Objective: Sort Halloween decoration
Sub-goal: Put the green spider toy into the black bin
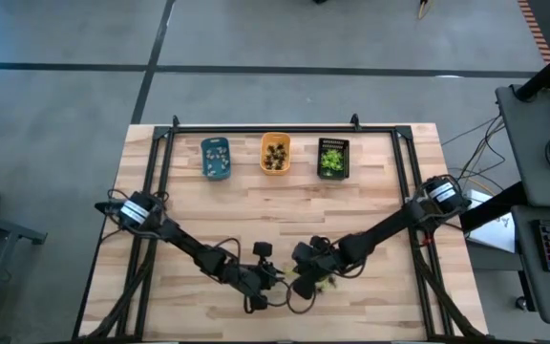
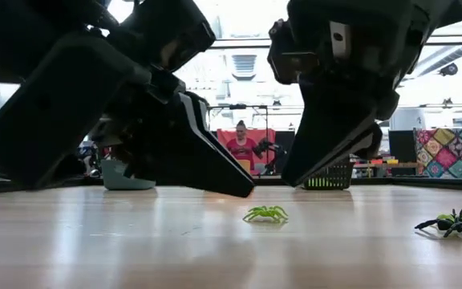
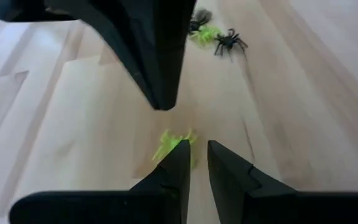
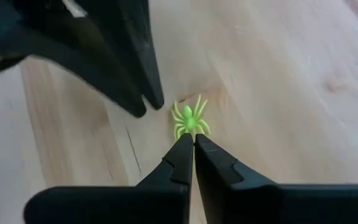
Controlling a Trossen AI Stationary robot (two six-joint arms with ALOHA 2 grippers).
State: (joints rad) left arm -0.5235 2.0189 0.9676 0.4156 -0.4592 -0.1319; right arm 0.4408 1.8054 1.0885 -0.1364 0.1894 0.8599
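A yellow-green spider [image 4: 190, 118] lies flat on the wooden table [image 1: 380, 220] near its front edge, also visible in the low view as the spider [image 2: 265, 213]. My right gripper [image 4: 193, 140] is shut and hangs just above it, touching nothing. My left gripper [image 3: 197, 149] comes in low from the left with a narrow gap between its fingertips and nothing in it. Its tips stand close beside the spider [image 3: 176, 143]. A little to the right lie black spiders [image 3: 229, 40] and another green one [image 3: 204, 34].
Along the far side stand a blue tray [image 1: 216, 158], an orange tray [image 1: 275, 154] and a black basket [image 1: 333, 159], each holding small figures. Bare wood lies between them and the grippers. A person [image 2: 241, 144] stands in the room beyond the table.
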